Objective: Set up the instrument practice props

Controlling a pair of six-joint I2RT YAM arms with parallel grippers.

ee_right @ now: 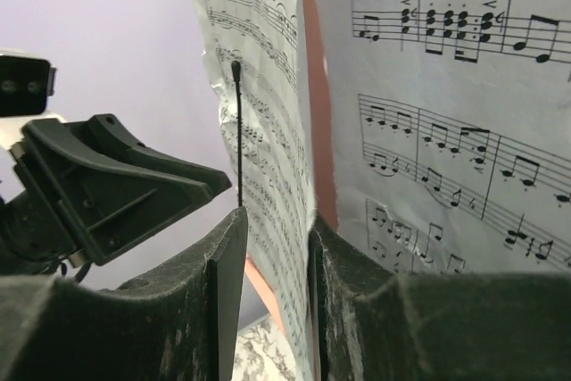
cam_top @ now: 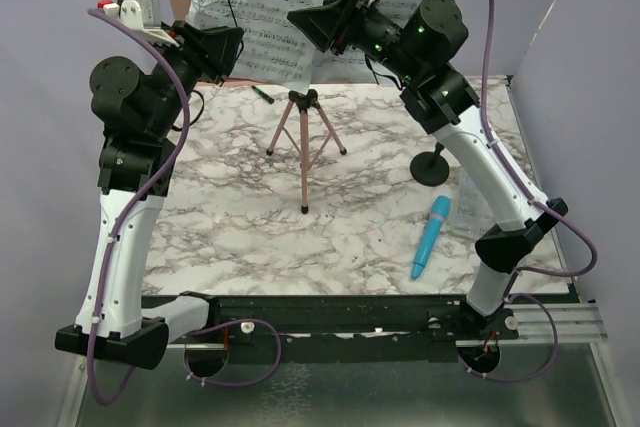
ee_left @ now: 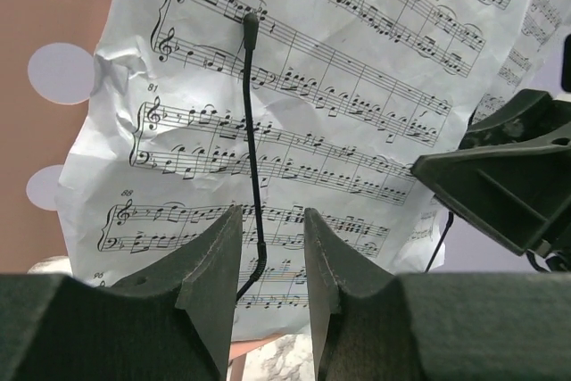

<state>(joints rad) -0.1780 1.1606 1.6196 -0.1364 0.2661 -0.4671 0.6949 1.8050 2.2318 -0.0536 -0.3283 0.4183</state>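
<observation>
The pink music stand (cam_top: 303,137) stands on its tripod at the table's middle back; its perforated desk (ee_left: 53,131) carries white sheet-music pages (cam_top: 262,2). My left gripper (cam_top: 238,42) is open in front of the left page (ee_left: 357,113), with the stand's thin black retaining wire (ee_left: 251,131) seen between the jaws (ee_left: 272,213). My right gripper (cam_top: 297,19) is open with a page's edge (ee_right: 285,158) between its jaws (ee_right: 277,216), lying against the right finger. The blue microphone (cam_top: 432,237) lies on the table at the right. The black mic stand (cam_top: 432,165) sits just behind it.
A small black-green stick (cam_top: 263,94) lies at the back left of the tripod. The two grippers face each other closely before the pages; each shows in the other's wrist view (ee_left: 508,176) (ee_right: 107,185). Purple walls enclose the marble table (cam_top: 230,227).
</observation>
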